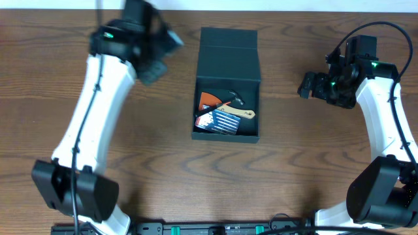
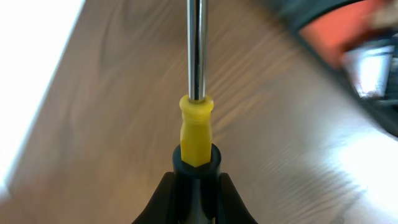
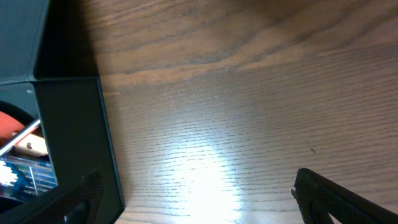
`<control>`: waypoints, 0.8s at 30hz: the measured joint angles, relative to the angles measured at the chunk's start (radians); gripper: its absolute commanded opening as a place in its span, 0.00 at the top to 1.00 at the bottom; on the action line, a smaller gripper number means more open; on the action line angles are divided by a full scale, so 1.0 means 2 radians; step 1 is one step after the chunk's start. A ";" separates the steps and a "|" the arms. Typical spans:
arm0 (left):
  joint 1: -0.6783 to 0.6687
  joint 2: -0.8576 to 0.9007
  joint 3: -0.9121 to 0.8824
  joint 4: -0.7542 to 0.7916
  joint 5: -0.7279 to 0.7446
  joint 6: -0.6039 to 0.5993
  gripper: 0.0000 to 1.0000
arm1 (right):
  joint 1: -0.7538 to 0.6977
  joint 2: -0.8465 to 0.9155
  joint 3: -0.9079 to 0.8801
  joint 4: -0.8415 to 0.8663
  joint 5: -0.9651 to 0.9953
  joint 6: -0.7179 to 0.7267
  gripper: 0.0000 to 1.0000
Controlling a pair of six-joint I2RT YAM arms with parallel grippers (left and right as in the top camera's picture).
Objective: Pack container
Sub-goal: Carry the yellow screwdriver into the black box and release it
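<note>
Teal-black container (image 1: 226, 137), just one, sits mid-counter (image 1: 163, 156) with its lid flipped back. Three things are inside: one hammer (image 1: 236, 108), one orange piece (image 1: 208, 101) and one striped pack (image 1: 222, 121). The left arm reaches far, its end effector (image 2: 198, 180) clenched on the single screwdriver (image 2: 196, 124) (yellow collar, steel shaft). The right end effector (image 1: 304, 86) hovers right of the box, released, fingers spread wide.

The yellow-collared screwdriver with a steel shaft (image 2: 197, 74) runs off the left wrist view's top edge, tip unseen. Its dark handle is buried inside the left gripper (image 2: 196, 186). Beyond lies an orange-and-black blur (image 2: 348, 37). Overhead, just left of the box's open lid, that gripper is smeared. The dark teal-black matte box (image 3: 68, 124) is cropped by the right wrist view's left edge, its contents mere slivers.
</note>
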 measured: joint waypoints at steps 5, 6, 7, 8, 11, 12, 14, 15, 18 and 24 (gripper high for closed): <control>-0.091 0.013 0.000 0.001 0.013 0.069 0.94 | 0.000 0.000 0.000 0.001 0.000 0.000 0.01; -0.106 0.022 0.000 0.001 0.014 0.077 0.94 | 0.000 0.000 0.000 0.001 0.000 0.000 0.01; -0.118 0.033 0.000 0.001 0.015 0.084 0.94 | 0.000 0.000 0.000 0.002 0.000 0.000 0.01; -0.127 0.044 0.000 0.001 0.016 0.089 0.94 | 0.000 0.000 0.000 0.002 0.000 0.000 0.01; -0.148 0.080 0.000 0.001 0.017 0.107 0.94 | 0.000 0.000 0.000 0.002 0.000 0.000 0.01; -0.154 0.093 0.000 0.001 0.017 0.116 0.94 | 0.000 0.000 0.000 0.002 0.000 0.000 0.01; -0.165 0.118 0.000 0.001 0.016 0.139 0.94 | 0.000 0.000 0.000 0.002 0.000 0.000 0.02; -0.170 0.129 0.000 0.001 0.016 0.150 0.94 | 0.000 0.000 0.000 0.002 0.000 0.000 0.02; -0.182 0.156 -0.001 0.014 0.016 0.178 0.94 | 0.000 0.000 0.000 0.001 0.000 0.000 0.03; -0.182 0.173 -0.001 0.040 0.016 0.197 0.71 | 0.000 0.000 0.000 -0.003 0.000 0.000 0.03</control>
